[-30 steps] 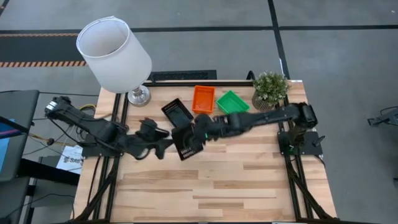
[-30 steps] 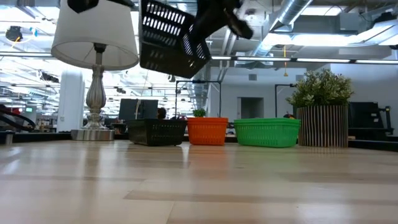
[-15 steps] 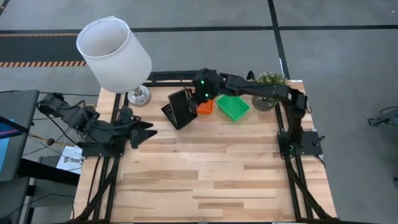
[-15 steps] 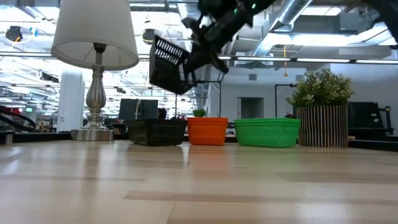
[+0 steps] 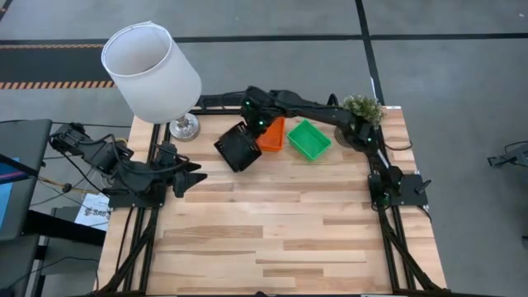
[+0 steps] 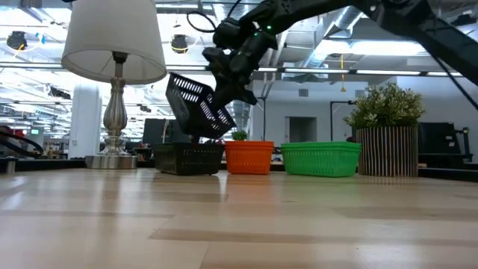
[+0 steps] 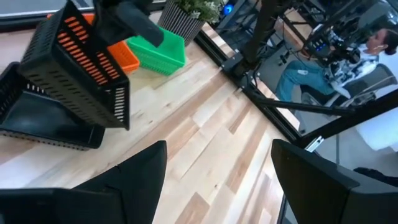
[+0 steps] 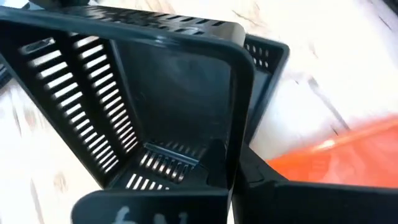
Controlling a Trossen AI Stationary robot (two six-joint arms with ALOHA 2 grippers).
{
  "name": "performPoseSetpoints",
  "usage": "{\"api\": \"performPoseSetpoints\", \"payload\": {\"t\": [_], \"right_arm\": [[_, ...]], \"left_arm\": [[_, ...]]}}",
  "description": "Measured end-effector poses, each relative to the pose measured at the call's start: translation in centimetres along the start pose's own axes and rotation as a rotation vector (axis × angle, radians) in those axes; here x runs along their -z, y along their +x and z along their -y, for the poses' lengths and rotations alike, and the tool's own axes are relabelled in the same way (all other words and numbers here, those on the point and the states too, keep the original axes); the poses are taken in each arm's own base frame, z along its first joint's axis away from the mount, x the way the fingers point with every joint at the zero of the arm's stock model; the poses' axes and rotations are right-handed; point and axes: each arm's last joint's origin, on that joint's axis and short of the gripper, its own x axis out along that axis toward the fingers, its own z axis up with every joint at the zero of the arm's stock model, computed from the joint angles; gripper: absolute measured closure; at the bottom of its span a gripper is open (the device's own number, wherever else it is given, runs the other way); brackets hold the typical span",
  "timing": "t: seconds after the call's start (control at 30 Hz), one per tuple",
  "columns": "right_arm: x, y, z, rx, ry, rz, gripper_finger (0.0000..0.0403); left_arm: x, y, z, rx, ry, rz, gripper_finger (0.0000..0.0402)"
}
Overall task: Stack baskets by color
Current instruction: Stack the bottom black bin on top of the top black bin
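Lowered: right claw point(image 6: 224, 82) clamps black basket point(image 6: 198, 107).

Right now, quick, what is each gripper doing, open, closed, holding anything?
Left gripper: open, empty, parked at the table's left edge.
Right gripper: shut on a black basket, tilted in the air above the black basket on the table.

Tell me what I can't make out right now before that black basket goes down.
- Resting black basket: high view, mostly under the held black basket; whether it is one or several is unclear.
- Right gripper: fingertips hidden by the basket wall.
- Orange basket: right wrist view, blurred and cut off.
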Motion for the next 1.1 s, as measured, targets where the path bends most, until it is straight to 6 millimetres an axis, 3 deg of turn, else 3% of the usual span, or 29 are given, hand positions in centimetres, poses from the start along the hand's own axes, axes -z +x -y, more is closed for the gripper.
{"api": "performPoseSetpoints", "payload": {"t": [0.43,0.73,1.1], "right_arm": [[-0.2,3.4,1.1,0.020,0.012,-0.074,0.0393],[0.4,4.5,1.0,0.025,-0.008,-0.118,0.0341],[1.2,4.4,1.2,0.045,0.012,-0.202,0.0275]], "left_arm": [[0.1,0.0,-0.1,-0.003,-0.017,-0.022,0.0126],[0.2,0.0,-0.2,-0.009,-0.009,-0.025,0.0126],[0.3,0.0,-0.3,-0.025,0.005,-0.032,0.0126]]}}
